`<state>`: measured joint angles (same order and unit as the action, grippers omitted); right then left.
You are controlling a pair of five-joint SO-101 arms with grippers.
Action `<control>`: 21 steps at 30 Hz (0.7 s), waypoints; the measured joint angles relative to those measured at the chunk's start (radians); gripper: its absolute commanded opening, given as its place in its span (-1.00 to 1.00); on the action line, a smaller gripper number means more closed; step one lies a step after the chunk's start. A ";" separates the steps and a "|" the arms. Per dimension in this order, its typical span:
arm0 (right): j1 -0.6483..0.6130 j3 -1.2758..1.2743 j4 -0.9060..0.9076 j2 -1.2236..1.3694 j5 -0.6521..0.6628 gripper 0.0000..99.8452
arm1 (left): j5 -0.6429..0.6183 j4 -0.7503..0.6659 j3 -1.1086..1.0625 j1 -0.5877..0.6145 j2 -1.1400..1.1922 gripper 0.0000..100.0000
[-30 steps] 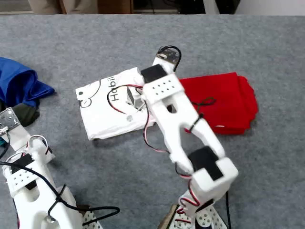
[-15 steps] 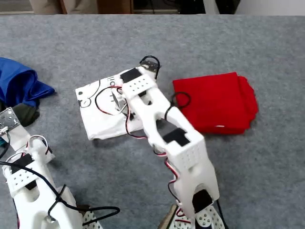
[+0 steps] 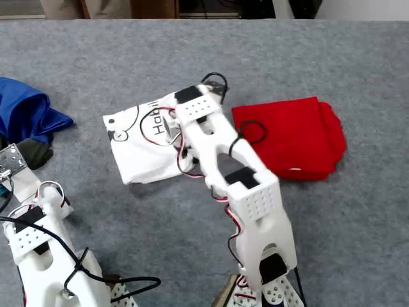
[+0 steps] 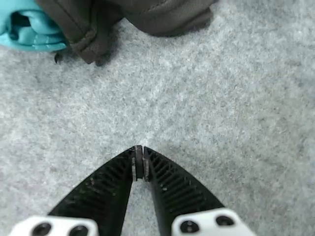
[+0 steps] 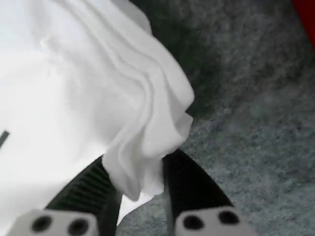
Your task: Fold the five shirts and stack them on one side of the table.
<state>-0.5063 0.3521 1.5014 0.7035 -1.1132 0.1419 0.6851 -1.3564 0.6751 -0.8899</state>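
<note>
Where the grey, felt-like bench (image 3: 332,57) ends at its far edge, a strip of the room shows: a wooden panel (image 3: 153,8) and dark shapes too cut off to name.

Two arms stand at the near edge. Five pieces of clothing can be counted. One white shirt (image 3: 142,146) with black line print lies roughly folded at mid-bench. One folded red shirt (image 3: 291,137) lies near it on one side. One blue shirt (image 3: 25,114) and one dark garment (image 3: 35,153) lie well apart from it on the other side, with one teal cloth (image 4: 28,29) touching the dark one.

The right end effector (image 5: 139,183) pinches a bunched edge of the white shirt. The left end effector (image 4: 139,162) is pressed together over bare bench, well apart from the white shirt.
</note>
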 measured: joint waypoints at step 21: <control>0.229 0.506 0.259 0.002 0.315 -1.00 | 0.000 0.000 0.000 0.000 0.000 -0.96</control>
<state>-0.2777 0.8585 1.7607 0.7050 -0.7986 0.1419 0.6851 -1.3564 0.6751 -0.8899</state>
